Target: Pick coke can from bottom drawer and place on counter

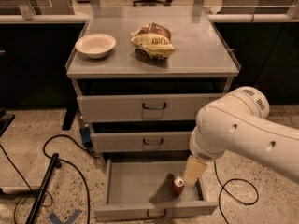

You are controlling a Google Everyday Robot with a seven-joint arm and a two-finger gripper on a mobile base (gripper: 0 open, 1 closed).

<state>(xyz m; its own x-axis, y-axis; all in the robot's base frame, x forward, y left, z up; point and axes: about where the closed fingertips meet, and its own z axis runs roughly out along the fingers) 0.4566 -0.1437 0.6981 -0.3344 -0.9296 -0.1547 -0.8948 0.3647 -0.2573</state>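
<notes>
Down at floor level, the bottom drawer (133, 185) is pulled fully out; its flat grey floor is exposed, and the small wire handle shows at 6 o'clock on the front panel.

Obs. 1: the coke can (178, 186) stands on the drawer floor toward the right wall, at roughly 3 o'clock from the floor's centre. It is upright, with its long axis vertical and its silver top facing up. Red body visible, label unreadable.

Obs. 2: the gripper (190, 180) hangs from the white arm (243, 125) and points down into the drawer. It sits just beside the can at about 2 o'clock from it. Whether it touches the can cannot be told. It is not gripping, but whether it is wide or narrow also cannot be told, because only one pale cream side of it shows.

Obs. 3: the arm's bulk enters from 3 o'clock and covers the right ends of the middle drawer (140, 142) and the top drawer (135, 107). Both drawers sit slightly proud of the cabinet.

Obs. 4: the counter (201, 50) carries a white bowl (96, 45) at 9 o'clock. A yellow-and-brown snack bag (152, 41) lies near the centre, well apart from the bowl.

Obs. 5: black cables (60, 146) loop on the speckled floor at 8 o'clock of the cabinet.
</notes>
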